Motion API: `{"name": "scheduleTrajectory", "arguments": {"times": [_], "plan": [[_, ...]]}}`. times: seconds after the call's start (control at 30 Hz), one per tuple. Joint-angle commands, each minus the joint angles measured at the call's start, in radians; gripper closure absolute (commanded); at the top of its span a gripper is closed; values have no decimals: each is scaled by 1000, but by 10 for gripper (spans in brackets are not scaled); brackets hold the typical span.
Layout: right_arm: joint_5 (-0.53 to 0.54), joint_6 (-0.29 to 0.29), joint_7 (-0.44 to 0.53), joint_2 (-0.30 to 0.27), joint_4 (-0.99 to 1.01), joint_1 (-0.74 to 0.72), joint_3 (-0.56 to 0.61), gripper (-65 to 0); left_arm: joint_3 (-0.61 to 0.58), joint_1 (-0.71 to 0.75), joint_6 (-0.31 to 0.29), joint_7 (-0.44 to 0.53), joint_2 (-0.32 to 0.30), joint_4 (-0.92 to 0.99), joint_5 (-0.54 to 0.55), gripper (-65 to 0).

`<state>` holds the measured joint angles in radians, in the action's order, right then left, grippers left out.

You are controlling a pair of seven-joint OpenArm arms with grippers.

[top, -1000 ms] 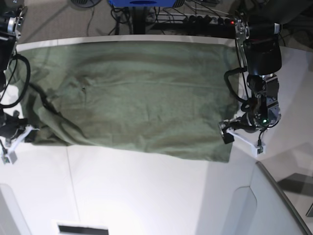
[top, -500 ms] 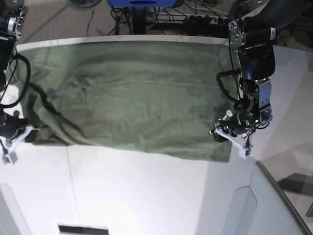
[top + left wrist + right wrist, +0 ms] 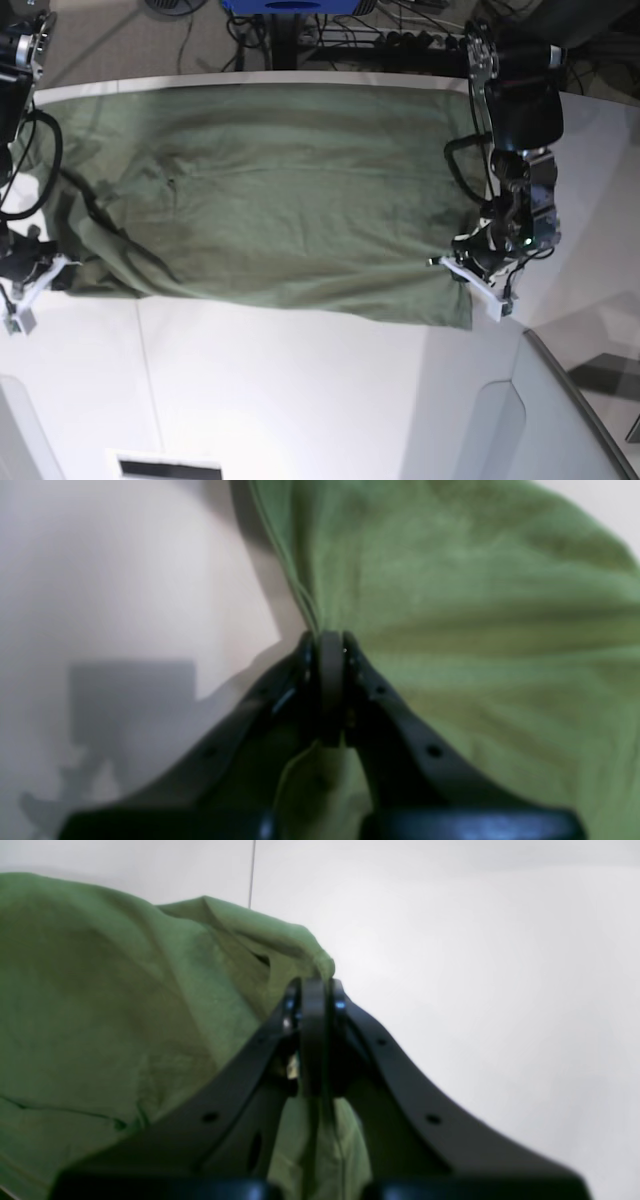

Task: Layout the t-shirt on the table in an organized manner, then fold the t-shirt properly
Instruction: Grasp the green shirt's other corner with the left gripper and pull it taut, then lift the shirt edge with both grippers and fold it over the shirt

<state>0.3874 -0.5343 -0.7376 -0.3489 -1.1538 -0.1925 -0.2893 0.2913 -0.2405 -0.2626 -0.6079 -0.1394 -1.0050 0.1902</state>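
Note:
The olive-green t-shirt (image 3: 270, 190) lies spread across the far half of the white table (image 3: 300, 390), wrinkled toward its left end. My left gripper (image 3: 462, 272) sits at the shirt's right edge near its front corner, shut on a pinch of the fabric. In the left wrist view the t-shirt (image 3: 475, 630) fans up from the closed left gripper (image 3: 327, 645). At the shirt's bunched left corner, my right gripper (image 3: 55, 272) is also shut. The right wrist view shows the right gripper (image 3: 312, 990) clamped on a fold of the t-shirt (image 3: 125, 1015).
A grey angled panel (image 3: 540, 410) rises at the front right, close to my left arm. Cables and a power strip (image 3: 400, 40) lie on the floor behind the table. A dark-edged slot (image 3: 165, 467) marks the front edge.
My left gripper moved in from beside the shirt onto its right edge and went from open to shut on the fabric. The right gripper and the left corner stayed still.

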Motion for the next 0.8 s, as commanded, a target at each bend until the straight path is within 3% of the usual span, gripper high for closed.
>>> {"name": "scheduleTrajectory", "arguments": {"times": [0.0,0.17,0.23,0.33,0.6,0.7,0.77], "plan": [[9,-4,19,-20,-15,-20,-4,-8,3,3,3,-16,-13,-70,4,0],[9,-4,20,-20,-15,-12,-6,-8,3,122,4,-116,-13,-297,4,0],[9,-4,20,-20,-15,-12,-6,-8,3,163,30,-140,-13,-332,4,0],[9,-4,20,-20,-15,-12,-6,-8,3,211,73,-146,-13,-344,4,0],[9,-4,19,-20,-15,-11,-4,-8,4,275,75,-146,-13,-389,4,0],[8,-4,19,-20,-15,-11,-4,-8,13,284,76,-146,-13,-420,5,-244],[8,-4,19,-20,-15,-11,-4,-8,15,286,76,-168,-15,-437,5,-372]]}}
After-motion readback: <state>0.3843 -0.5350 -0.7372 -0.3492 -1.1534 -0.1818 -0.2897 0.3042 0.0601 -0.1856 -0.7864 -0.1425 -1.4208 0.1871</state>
